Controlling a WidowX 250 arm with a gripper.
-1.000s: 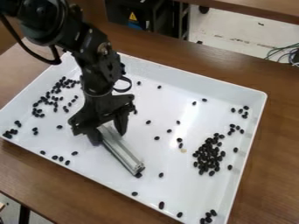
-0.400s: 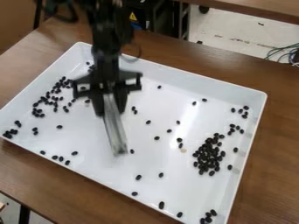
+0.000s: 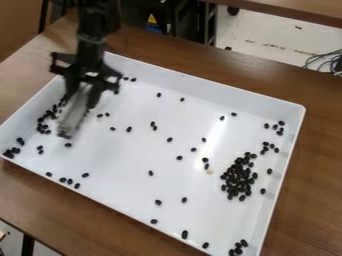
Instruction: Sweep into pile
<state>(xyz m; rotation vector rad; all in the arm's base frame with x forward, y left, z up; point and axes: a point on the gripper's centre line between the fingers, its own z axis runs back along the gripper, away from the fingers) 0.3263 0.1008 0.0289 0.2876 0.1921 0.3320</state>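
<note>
The black gripper [image 3: 81, 100] hangs over the left part of the white tray [image 3: 220, 93], shut on a pale metal bar [image 3: 73, 114] that slants down toward the tray floor. Close around the bar's lower left lie black beans [image 3: 44, 128], partly hidden behind it and the gripper. A dense pile of black beans [image 3: 238, 177] sits at the tray's right side. Single beans [image 3: 169, 139] are scattered across the middle and the front, with small groups in the left and front right corners.
The tray's raised walls enclose the beans on a brown wooden table [image 3: 317, 165]. Behind the table stands dark equipment with a yellow warning label [image 3: 152, 19]. Cables [image 3: 324, 61] show at the far right.
The gripper and bar have moved from the tray's middle up and left to the beans at the left. A few beans near the middle that were behind the arm now show.
</note>
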